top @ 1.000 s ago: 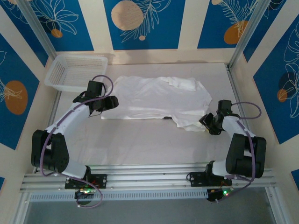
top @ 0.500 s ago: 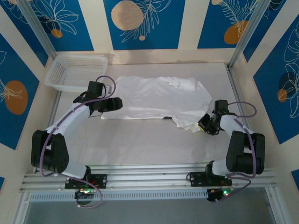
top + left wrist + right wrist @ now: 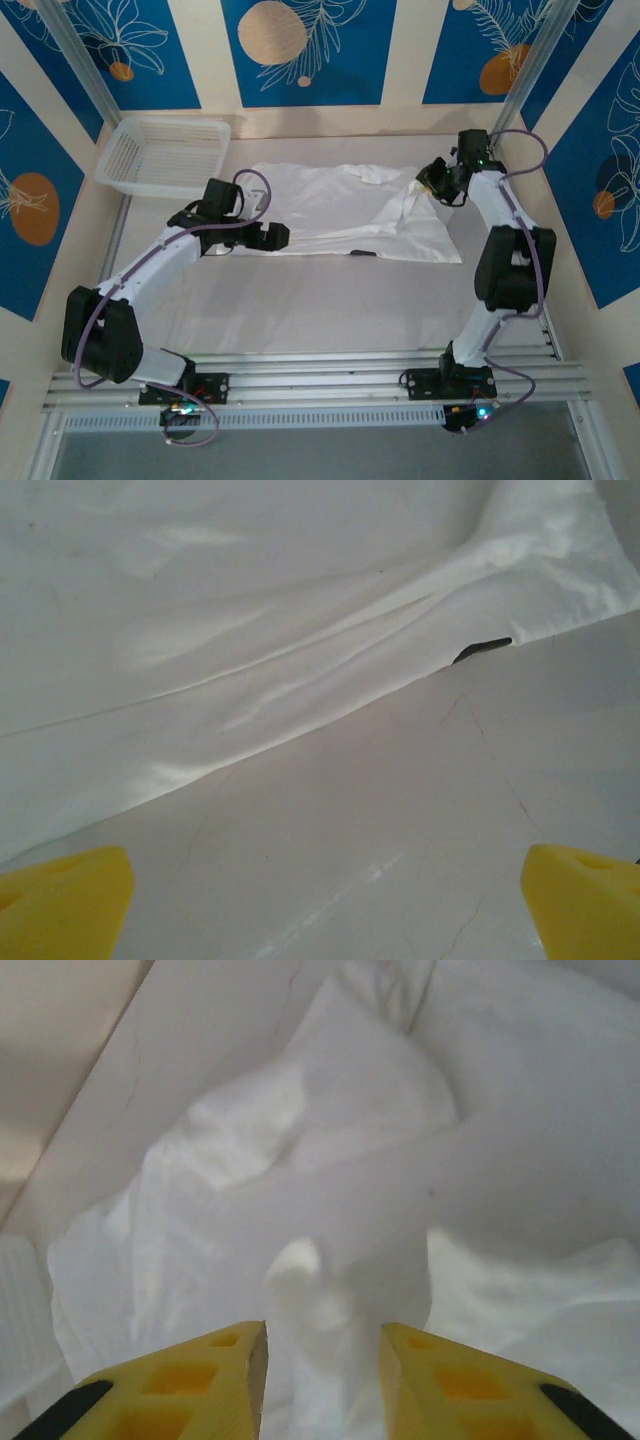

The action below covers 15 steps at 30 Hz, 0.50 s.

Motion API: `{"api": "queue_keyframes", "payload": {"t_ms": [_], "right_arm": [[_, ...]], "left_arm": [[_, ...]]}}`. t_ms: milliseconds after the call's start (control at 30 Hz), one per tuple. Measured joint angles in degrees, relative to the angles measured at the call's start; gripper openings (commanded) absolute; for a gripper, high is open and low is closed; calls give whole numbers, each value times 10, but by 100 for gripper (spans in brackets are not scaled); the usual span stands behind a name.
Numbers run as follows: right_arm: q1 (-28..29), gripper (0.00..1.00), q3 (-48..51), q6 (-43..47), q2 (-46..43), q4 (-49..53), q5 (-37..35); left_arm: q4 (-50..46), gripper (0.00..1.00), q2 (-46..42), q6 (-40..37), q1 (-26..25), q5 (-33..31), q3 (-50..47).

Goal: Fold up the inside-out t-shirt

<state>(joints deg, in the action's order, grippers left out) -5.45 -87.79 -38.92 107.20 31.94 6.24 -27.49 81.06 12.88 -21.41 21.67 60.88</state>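
**T-shirt (image 3: 330,205) spread flat, R edge bunched**

Lies far-centre on table (image 3: 300,310). L gripper (image 3: 320,880): jaws wide apart, empty, over bare table just by near hem. R gripper (image 3: 322,1345): part-open w/ cloth ridge betw. fingers; can't tell if gripped.

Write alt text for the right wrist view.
The right gripper straddles a bunched ridge of the white t-shirt, yellow fingers either side; whether it pinches the cloth is unclear. Wrinkled shirt spreads beyond, bare table at upper left.
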Motion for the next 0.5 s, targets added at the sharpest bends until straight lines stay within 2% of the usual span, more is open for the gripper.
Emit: {"api": "queue_keyframes", "payload": {"t_ms": [67, 167, 200, 233, 267, 300, 333, 367, 500], "right_arm": [[-5, 43, -29, 2, 39, 19, -2], [-11, 42, -16, 9, 52, 38, -5], [-14, 40, 5, 11, 42, 34, -7], [-16, 35, 33, 10, 28, 27, -9], [-19, 24, 62, 10, 11, 22, -10], [-22, 12, 100, 9, -11, 17, -11], [-28, 4, 139, 4, -32, 7, -11], [-35, 0, 167, 1, -46, 1, -10], [-84, 0, 242, -6, -58, -14, -11]], "left_arm": [[1, 99, 0, 0, 0, -1, -3], [0, 96, 0, 2, 0, -6, -12], [0, 84, 0, 6, 0, -13, -14], [0, 58, 3, 14, 0, -22, -14], [0, 29, 8, 24, 0, -32, -13], [0, 6, 18, 34, 0, -46, -10], [-4, 0, 34, 46, 0, -64, -1], [-7, 0, 54, 56, 0, -83, 11], [-14, 0, 155, 94, 2, -158, 83]]}}
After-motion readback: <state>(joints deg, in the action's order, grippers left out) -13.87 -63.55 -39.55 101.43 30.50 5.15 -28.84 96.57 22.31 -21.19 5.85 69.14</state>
